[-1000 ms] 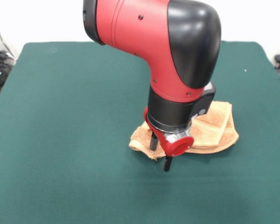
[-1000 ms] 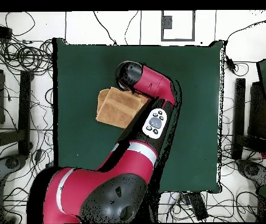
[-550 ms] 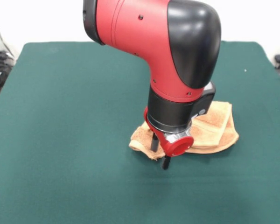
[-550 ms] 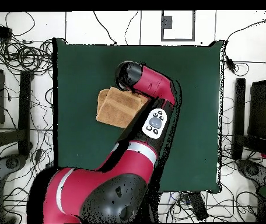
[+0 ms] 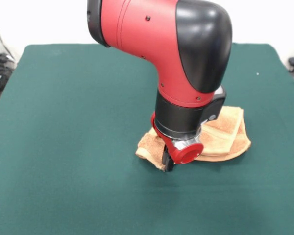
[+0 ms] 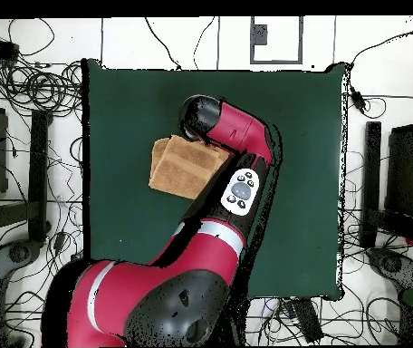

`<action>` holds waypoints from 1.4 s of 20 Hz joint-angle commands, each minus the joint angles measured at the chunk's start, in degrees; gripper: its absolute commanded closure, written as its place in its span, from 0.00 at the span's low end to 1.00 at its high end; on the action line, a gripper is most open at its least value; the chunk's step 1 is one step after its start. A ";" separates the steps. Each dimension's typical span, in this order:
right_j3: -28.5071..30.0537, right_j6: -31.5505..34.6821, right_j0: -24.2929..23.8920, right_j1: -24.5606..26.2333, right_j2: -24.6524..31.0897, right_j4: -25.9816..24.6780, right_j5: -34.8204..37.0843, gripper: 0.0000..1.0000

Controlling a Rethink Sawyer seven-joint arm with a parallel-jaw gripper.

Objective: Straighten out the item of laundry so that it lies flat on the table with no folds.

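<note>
My hand [image 5: 167, 162], fingers pressed together on a corner of the towel [image 5: 225, 134], stands at the towel's near edge. The towel lies folded in layers on the green surface [image 5: 73, 122]. I judge spreading it flat barely begun.

Orange-tan towel [image 5: 225, 134] with woven bands, dark green table [image 5: 68, 122], red-and-black arm [image 5: 161, 44]

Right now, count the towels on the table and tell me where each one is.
1. One orange-tan towel lies folded on the green table, right of centre in the front view, partly under the arm; the gripper is at its near-left edge.
</note>
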 commanded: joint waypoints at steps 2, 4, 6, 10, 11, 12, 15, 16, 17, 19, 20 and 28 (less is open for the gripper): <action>3.90 14.16 0.48 3.42 7.27 1.11 5.65 1.00; 3.85 14.34 0.62 3.52 6.84 0.95 5.13 1.00; 3.48 15.05 0.91 3.99 5.59 0.55 3.69 1.00; 4.93 12.02 1.04 2.50 6.43 0.03 -2.68 1.00; 4.91 11.89 1.11 2.09 6.14 -0.16 -2.71 1.00; 4.74 12.22 1.28 1.74 5.59 -0.32 -2.02 1.00; 5.05 13.56 1.63 0.88 5.46 0.23 -1.03 1.00; 5.13 13.47 1.50 0.60 5.70 0.33 -0.56 1.00; 5.19 13.31 1.39 0.30 5.83 0.33 0.00 1.00; 5.32 13.47 1.33 -0.34 5.89 0.41 1.14 1.00; 5.40 13.55 1.29 -0.69 5.96 0.50 1.65 1.00; 6.38 14.42 1.17 -4.06 6.42 1.23 6.12 1.00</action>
